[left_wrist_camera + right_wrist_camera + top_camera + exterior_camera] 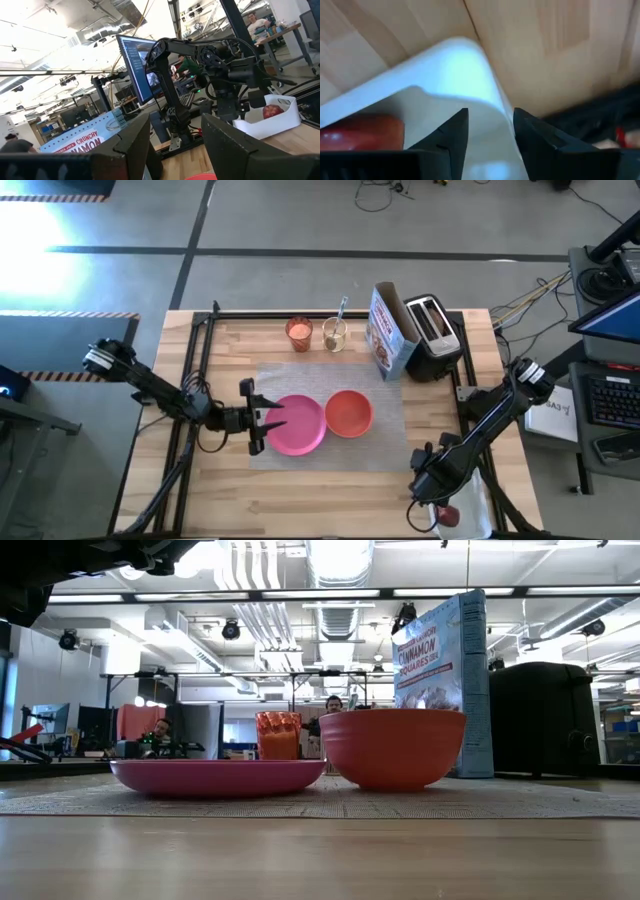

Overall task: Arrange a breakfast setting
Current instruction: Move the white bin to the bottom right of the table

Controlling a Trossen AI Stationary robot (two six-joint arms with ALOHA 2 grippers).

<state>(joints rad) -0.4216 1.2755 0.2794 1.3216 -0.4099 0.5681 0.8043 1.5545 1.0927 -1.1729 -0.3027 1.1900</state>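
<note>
A grey translucent mat [390, 442] lies mid-table. On it rest the round pink plate [298, 426] and, to its right, the orange-red bowl [348, 412]; both also show in the low view, plate [215, 778] and bowl [392, 745]. The small orange cup [299, 332] and a glass holding the metal spoon [336, 328] stand behind the mat. The red apple [447, 516] lies in a white tray [472, 498] at the near right. My left gripper [262, 420] is open, raised by the plate's left rim. My right gripper [490, 135] is open over the tray, beside the apple [362, 132]. No toast slice shows.
A cereal box [390, 330] and a black toaster [432, 330] stand at the far right of the table. A black frame [200, 360] runs along the table's left side. Bare wood lies along the near edge [320, 500].
</note>
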